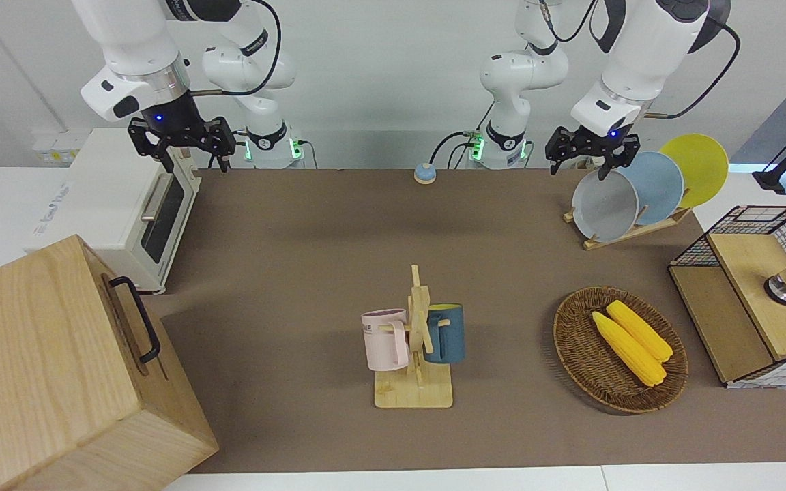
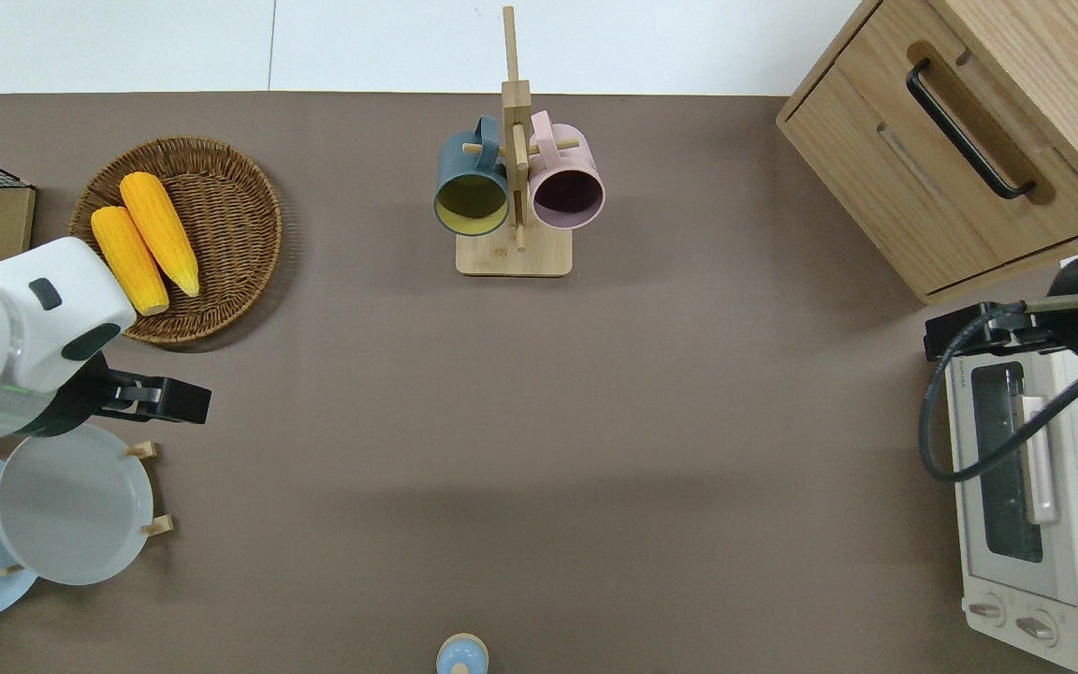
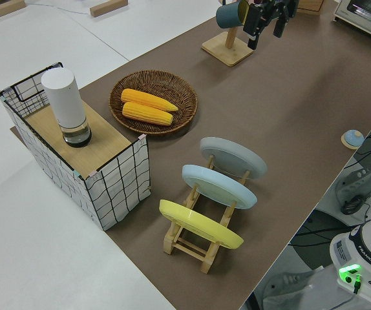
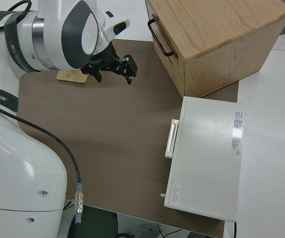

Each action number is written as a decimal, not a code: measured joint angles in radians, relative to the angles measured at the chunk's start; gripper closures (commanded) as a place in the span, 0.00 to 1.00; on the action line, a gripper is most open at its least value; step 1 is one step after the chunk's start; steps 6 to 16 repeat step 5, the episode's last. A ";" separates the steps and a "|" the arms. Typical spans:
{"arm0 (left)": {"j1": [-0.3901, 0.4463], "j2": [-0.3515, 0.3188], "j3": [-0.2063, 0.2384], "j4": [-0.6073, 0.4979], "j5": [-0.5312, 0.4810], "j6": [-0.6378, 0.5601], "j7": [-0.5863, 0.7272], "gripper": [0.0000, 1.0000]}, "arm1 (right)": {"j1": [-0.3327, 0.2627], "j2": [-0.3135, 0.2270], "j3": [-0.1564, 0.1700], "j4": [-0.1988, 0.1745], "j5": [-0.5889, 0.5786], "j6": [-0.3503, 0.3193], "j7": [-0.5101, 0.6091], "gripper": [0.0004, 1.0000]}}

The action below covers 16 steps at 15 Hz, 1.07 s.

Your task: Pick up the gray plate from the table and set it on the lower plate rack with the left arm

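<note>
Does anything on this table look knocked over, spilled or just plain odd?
Nothing stands out. The gray plate, blue plate and yellow plate lean evenly in the plate rack, both mugs hang on their stand, and the corn lies in its basket.

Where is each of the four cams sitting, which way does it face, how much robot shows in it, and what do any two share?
Front: across the table, facing the robots; both arms show, left gripper at the gray plate.
Overhead: straight down; left gripper over the rack's end, right arm at the frame's edge.
Left side: raised at the left arm's end, looking along the table; the lower plate rack with three plates.
Right side: above the parked right arm, over the toaster oven.
Shared: front and overhead both show the corn basket.
</note>
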 measured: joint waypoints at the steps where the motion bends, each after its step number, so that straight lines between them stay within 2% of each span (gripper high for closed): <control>1: 0.000 -0.002 -0.001 0.000 0.000 0.000 0.001 0.00 | 0.000 0.000 0.000 0.000 0.000 0.000 0.000 0.02; 16: 0.000 -0.003 -0.002 0.001 0.000 0.000 0.011 0.00 | 0.000 0.000 0.000 0.000 0.000 0.000 0.000 0.02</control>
